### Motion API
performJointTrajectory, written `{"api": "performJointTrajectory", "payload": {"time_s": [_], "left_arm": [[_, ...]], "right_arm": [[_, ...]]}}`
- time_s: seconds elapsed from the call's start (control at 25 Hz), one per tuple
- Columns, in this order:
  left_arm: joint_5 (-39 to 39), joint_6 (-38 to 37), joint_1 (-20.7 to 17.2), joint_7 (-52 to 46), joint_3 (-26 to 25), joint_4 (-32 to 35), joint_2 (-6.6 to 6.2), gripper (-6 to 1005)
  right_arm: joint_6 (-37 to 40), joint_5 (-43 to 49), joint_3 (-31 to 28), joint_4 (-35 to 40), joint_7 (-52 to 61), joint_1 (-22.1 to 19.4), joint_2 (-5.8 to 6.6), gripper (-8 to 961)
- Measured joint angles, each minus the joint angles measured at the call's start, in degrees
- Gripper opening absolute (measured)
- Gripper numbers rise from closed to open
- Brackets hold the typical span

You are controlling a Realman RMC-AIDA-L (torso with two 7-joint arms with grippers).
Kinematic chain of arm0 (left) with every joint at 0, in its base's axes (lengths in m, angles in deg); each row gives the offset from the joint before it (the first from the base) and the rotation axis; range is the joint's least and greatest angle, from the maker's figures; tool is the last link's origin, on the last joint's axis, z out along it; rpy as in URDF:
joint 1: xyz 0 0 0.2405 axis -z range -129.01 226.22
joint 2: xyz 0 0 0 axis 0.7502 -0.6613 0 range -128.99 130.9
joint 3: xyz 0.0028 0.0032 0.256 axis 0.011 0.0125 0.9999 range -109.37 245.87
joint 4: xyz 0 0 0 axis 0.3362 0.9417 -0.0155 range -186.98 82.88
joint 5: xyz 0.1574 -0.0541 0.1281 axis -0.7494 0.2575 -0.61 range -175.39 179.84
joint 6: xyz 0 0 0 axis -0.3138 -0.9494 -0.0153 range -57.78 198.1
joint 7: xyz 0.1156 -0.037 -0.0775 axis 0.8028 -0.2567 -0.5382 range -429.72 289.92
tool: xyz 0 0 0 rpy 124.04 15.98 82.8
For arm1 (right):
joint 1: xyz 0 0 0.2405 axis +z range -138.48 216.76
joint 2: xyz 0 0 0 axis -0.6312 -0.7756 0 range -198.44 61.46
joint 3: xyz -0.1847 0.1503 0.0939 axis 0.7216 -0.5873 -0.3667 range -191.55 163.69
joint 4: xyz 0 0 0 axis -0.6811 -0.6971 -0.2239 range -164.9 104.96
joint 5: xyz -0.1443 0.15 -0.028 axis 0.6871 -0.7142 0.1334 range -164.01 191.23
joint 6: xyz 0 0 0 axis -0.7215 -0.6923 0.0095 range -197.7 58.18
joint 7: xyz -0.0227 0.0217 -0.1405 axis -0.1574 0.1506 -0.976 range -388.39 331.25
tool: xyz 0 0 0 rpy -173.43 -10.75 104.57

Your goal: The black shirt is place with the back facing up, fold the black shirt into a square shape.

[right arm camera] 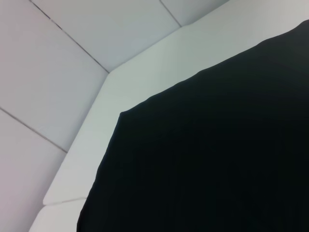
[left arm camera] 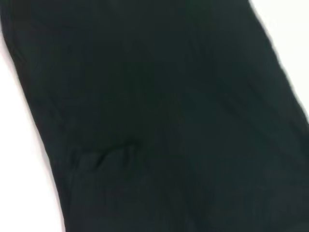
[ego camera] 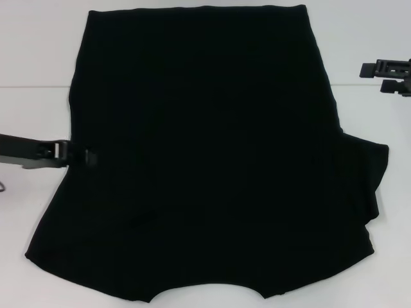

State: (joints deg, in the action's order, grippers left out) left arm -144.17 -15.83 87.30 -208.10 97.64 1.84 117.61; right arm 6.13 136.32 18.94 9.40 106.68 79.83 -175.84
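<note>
On the desk: the black shirt lay spread flat over the white desk, taking up most of the head view, plain black side up, no lettering showing.
Shirt shape: one straight edge ran along the far side, the neck cutout sat at the near edge, so the collar pointed toward the robot.
Sleeves: the one on the robot's right stuck out with a wavy edge; on the left I couldn't really make out a separate sleeve, just a slanted edge.
Left end effector: it sat right at the shirt's left edge, about halfway along, arm coming in low from the left. Black on black, but it was nearly shut; I couldn't tell if it had any fabric.
Left wrist view: mostly black cloth with a small wrinkle, desk at the sides.
Right end effector: it hung off to the right near the far corner, apart from the shirt; it was open.
Right wrist view: a shirt corner on the desk.
</note>
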Motion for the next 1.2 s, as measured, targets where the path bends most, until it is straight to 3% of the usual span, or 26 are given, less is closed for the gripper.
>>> {"api": "performJointTrajectory", "payload": {"time_s": [0.12, 0.2, 0.32, 0.44, 0.64, 0.72, 0.88, 1.2], "left_arm": [[6.31, -3.96, -2.68, 7.5, -4.37, -0.59, -1.03, 214], [9.74, -7.42, -4.04, 14.24, -7.06, -1.02, -1.03, 292], [14.38, -12.23, -6.24, 25.35, -9.78, -2.61, -0.4, 417], [16.29, -11.75, -7.41, 28.25, -10.31, -3.94, 0.24, 562], [17.6, -9.83, -7.37, 28.63, -10.45, -4.99, 0.52, 720], [17.96, -9.64, -7.02, 28.64, -10.43, -5.06, 0.54, 776], [18.77, -8.9, -6.44, 28.64, -10.38, -5.7, 0.71, 860], [20.69, -7.22, -6.33, 28.72, -10.38, -7.38, 0.71, 917]], "right_arm": [[1.87, 0.84, 0.43, 0.11, -0.4, 0.01, 0.9, 731], [3.61, 2.77, 0.51, 0.43, -0.45, 0.11, 1.62, 729], [6.86, 7.52, 0.53, 0.38, 1.4, 0.56, 3.69, 726], [10.71, 12.03, 0.33, 0.75, 4.27, 0.5, 5.38, 724], [14.41, 16.34, 0.04, 2.82, 8.81, -0.95, 6.07, 719], [14.92, 17.07, 0.26, 2.69, 9.11, -1.26, 5.99, 717], [14.42, 19.79, 0.46, 0.61, 8.99, -1.41, 4.64, 714], [8.61, 26.97, 0.55, -0.15, 9.02, -0.64, -0.17, 547]]}}
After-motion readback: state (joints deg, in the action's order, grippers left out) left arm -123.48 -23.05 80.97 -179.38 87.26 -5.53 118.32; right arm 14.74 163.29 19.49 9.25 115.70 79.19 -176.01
